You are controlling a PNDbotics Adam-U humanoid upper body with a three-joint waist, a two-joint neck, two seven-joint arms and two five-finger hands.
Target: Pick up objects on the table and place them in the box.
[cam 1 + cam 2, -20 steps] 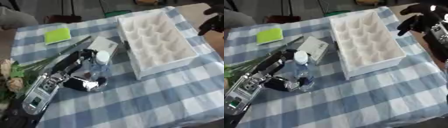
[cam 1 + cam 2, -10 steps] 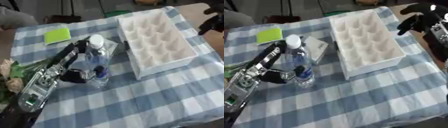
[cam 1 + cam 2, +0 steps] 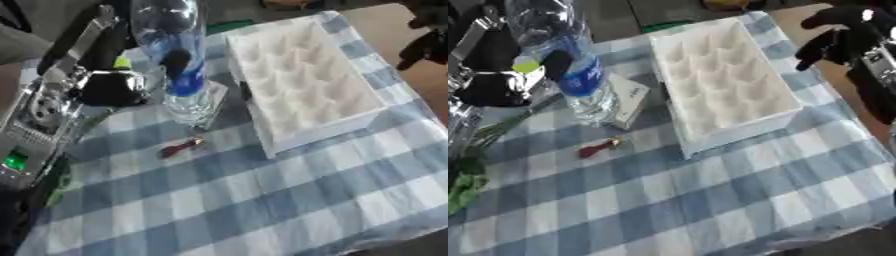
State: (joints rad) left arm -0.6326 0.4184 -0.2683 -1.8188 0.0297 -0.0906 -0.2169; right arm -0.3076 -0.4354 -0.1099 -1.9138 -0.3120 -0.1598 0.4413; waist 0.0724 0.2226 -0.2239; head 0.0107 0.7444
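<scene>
My left hand (image 3: 112,86) is shut on a clear water bottle (image 3: 572,70) with a blue label and holds it upright above the table's left side. The thumb lies across the label. A white box (image 3: 738,126) with several rows of hollows lies at the right of the bottle, its hollows showing nothing inside. A small red thing (image 3: 595,148) lies on the checked cloth just below the bottle. My right hand (image 3: 840,39) hangs open beyond the box's far right corner, touching nothing.
A small white carton (image 3: 630,99) lies flat under the bottle. Green stems and leaves (image 3: 464,186) lie along the left edge. A yellow-green patch (image 3: 525,65) shows behind my left hand. The blue and white cloth (image 3: 710,200) covers the table.
My left hand has raised the bottle from the table and it now stands tall near the camera. The small red thing shows where the bottle was. The right hand has stayed put.
</scene>
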